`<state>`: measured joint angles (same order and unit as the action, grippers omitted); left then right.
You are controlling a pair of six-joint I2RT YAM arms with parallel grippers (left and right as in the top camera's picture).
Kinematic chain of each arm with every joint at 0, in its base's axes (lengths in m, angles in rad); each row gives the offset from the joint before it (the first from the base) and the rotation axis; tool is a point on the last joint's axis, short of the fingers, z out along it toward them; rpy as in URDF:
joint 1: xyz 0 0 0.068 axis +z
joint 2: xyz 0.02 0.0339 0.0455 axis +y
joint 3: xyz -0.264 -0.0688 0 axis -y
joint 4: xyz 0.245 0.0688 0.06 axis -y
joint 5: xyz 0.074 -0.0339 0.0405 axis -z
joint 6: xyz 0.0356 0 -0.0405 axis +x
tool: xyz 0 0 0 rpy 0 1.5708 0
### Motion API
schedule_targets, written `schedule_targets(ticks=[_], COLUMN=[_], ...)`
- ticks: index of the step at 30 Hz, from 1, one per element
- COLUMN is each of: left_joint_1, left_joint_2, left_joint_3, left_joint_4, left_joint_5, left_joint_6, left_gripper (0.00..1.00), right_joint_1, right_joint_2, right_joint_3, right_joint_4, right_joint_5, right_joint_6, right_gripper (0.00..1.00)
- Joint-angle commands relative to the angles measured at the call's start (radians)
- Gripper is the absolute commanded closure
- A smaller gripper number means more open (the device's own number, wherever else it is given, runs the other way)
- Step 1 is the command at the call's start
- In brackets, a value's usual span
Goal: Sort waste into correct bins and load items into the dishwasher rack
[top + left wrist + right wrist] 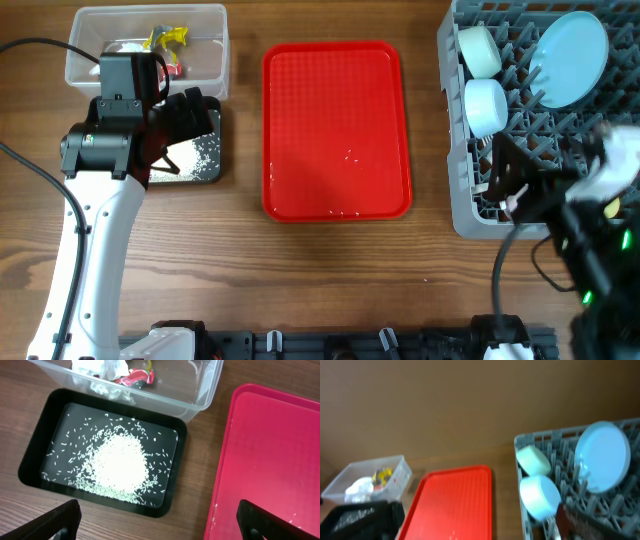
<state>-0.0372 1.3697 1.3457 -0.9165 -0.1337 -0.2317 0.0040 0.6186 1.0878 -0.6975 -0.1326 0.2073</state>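
Observation:
The clear tub [205, 40] at the back left holds white tissue [97, 370], a red wrapper [135, 379] and a yellow wrapper [167, 37]. In front of it the black tub [30, 467] holds a heap of rice grains [117, 462]. My left gripper [160, 522] hangs open and empty above the black tub's near edge. The grey-blue rack [455, 200] on the right holds two whitish cups [485, 105] and the light-blue plate [570, 58]. My right gripper [508, 185] is over the rack's front part, its jaws blurred.
The flat red tray [335, 130] lies in the middle between the tubs and the rack, with a few stray grains [348, 155] on it. My left arm stretches along the table's left side. The rack fills the right edge.

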Motion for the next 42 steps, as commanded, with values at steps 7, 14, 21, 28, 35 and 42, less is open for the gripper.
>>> schedule_targets(ticks=[7,14,21,28,35,42], left_joint_1=[0.005,0.005,0.005,0.005,0.005,0.005], left_joint_2=[0.001,0.001,0.001,0.001,0.001,0.001], left_joint_3=[0.003,0.003,0.003,0.003,0.003,0.003], left_joint_4=[0.002,0.002,0.002,0.002,0.002,0.002], left_joint_5=[-0.002,-0.002,-0.002,-0.002,-0.002,-0.002], left_joint_6=[-0.012,-0.012,-0.012,-0.012,-0.012,-0.012], left_gripper=[0.0,0.0,0.0,0.0,0.0,0.0], right_joint_1=[-0.005,-0.005,-0.005,-0.005,-0.005,-0.004], right_joint_2=[-0.442,-0.616,-0.615,-0.616,-0.611,-0.611], right_joint_3=[-0.744,-0.964,-1.002,-1.083,-1.083,-1.083], right_joint_4=[0.447,0.486,0.499,0.784,0.704,0.704], right_joint_5=[0.028,0.028,0.029,0.027,0.028,0.028], right_joint_6=[-0.008,0.005,0.002,0.005,0.005,0.005], right_gripper=[0.0,0.0,0.0,0.0,0.0,0.0])
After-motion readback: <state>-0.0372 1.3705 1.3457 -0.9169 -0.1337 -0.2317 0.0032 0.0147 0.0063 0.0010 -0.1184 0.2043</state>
